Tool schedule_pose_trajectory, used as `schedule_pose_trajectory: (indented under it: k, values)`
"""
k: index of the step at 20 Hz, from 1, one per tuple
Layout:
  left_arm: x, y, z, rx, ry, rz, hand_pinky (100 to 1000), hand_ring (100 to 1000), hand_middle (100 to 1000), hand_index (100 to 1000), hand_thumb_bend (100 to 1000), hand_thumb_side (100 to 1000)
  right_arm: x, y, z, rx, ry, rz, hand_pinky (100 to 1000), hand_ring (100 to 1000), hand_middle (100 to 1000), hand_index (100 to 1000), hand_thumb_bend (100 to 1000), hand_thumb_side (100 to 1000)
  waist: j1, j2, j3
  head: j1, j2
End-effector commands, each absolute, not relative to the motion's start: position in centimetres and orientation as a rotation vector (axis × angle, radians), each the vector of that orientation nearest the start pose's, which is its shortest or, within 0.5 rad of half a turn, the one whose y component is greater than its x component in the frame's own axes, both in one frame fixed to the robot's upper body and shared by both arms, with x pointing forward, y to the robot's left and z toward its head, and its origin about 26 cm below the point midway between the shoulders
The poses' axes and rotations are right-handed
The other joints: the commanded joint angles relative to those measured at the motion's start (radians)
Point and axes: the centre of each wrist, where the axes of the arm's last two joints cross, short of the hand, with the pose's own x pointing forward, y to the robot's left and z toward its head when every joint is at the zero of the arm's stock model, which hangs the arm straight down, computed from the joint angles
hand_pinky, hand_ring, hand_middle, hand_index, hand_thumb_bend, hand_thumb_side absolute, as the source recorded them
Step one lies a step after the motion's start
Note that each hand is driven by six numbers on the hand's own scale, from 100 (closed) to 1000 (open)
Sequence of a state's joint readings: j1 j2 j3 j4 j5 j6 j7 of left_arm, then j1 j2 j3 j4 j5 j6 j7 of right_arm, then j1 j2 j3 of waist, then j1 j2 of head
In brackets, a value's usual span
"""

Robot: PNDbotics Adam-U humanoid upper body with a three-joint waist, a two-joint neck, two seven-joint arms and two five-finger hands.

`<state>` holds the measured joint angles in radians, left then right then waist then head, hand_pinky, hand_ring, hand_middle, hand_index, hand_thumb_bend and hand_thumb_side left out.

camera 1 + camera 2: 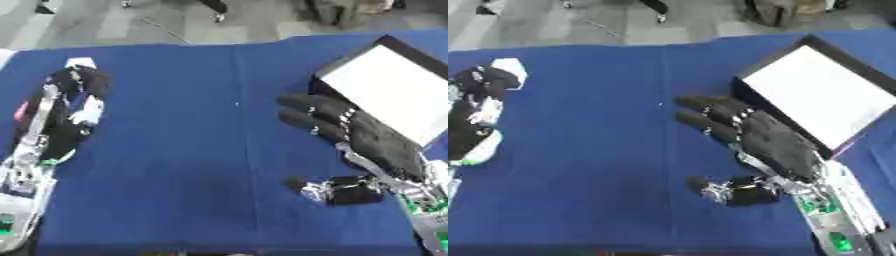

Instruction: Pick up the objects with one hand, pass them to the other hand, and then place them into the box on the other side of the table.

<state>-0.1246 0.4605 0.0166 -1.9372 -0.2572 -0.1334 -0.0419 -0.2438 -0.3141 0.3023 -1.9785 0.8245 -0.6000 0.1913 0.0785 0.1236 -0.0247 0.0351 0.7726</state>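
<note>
Two robot hands rest over a table [201, 150] draped in blue cloth. The right hand [767, 137], black-gloved, lies palm down just beside the near-left edge of the box [820, 95], its fingers [706, 105] straight and slightly fanned, pointing toward the far left, with the thumb [724, 190] stretched out apart from them toward the near side. It holds nothing. The box, dark-walled with a white inside, sits askew at the table's far right corner and appears to hold nothing.

At the left edge, the left hand [66, 112] reaches away from the robot, its dark fingers bent over a cluster of small things: a pink sliver [19, 112] peeks out at its outer side. The fingers pinch none of these. A white, roughly hexagonal object [80, 62] lies on the cloth just beyond the fingertips, touching or nearly touching them. The silver forearm [22, 175] runs back to the near left corner. The two hands are well apart, with bare cloth between them.
</note>
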Motion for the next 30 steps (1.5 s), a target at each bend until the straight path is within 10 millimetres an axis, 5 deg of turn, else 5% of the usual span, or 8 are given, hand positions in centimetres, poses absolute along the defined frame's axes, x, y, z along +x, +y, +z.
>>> schedule_pose_trajectory:
  k: [1, 2, 4, 8, 11, 16, 24, 30]
  values:
    - [27.3, 33.4, 18.7, 0.773, -2.038, -0.974, 809, 708, 663, 731, 100, 402, 28.3, -19.6, 15.9, 0.573, 2.675, -1.823, 897, 961, 987, 1000, 361, 215, 0.005, -0.021, 0.002, -0.009, -0.003]
    - [27.1, 34.1, 19.1, 0.845, -1.974, -1.074, 808, 714, 674, 769, 100, 320, 28.3, -19.7, 15.9, 0.575, 2.674, -1.828, 897, 961, 987, 1000, 359, 216, 0.009, -0.022, 0.002, -0.011, -0.003]
    - [26.6, 35.4, 20.0, 1.022, -1.786, -1.293, 812, 743, 707, 852, 388, 264, 28.3, -19.9, 15.8, 0.582, 2.67, -1.841, 897, 961, 988, 1000, 357, 216, 0.017, -0.024, 0.005, -0.013, -0.003]
    - [26.6, 36.9, 20.7, 1.267, -1.405, -1.591, 818, 763, 742, 907, 709, 287, 28.2, -20.0, 15.7, 0.587, 2.666, -1.857, 897, 961, 988, 1000, 357, 215, 0.028, -0.03, 0.007, -0.015, -0.003]
    - [27.6, 38.6, 20.1, 1.314, -1.155, -1.691, 819, 773, 739, 913, 802, 334, 28.2, -20.1, 15.6, 0.583, 2.664, -1.86, 897, 961, 988, 1000, 354, 215, 0.03, -0.033, 0.006, -0.002, -0.003]
    - [29.6, 42.0, 17.9, 1.275, -0.91, -1.694, 814, 789, 723, 903, 824, 350, 28.2, -20.0, 15.6, 0.575, 2.668, -1.86, 897, 961, 988, 1000, 340, 222, 0.028, -0.034, -0.001, 0.006, -0.003]
    - [31.6, 46.8, 13.6, 1.235, -0.87, -1.498, 809, 766, 688, 861, 667, 313, 28.1, -19.9, 15.5, 0.562, 2.673, -1.857, 897, 962, 989, 1000, 331, 228, 0.024, -0.033, -0.013, 0.003, -0.003]
    - [32.6, 48.0, 10.9, 1.233, -0.852, -1.439, 805, 747, 678, 856, 648, 313, 28.1, -19.8, 15.6, 0.551, 2.679, -1.853, 897, 963, 990, 1000, 323, 231, 0.022, -0.032, -0.019, 0.003, -0.003]
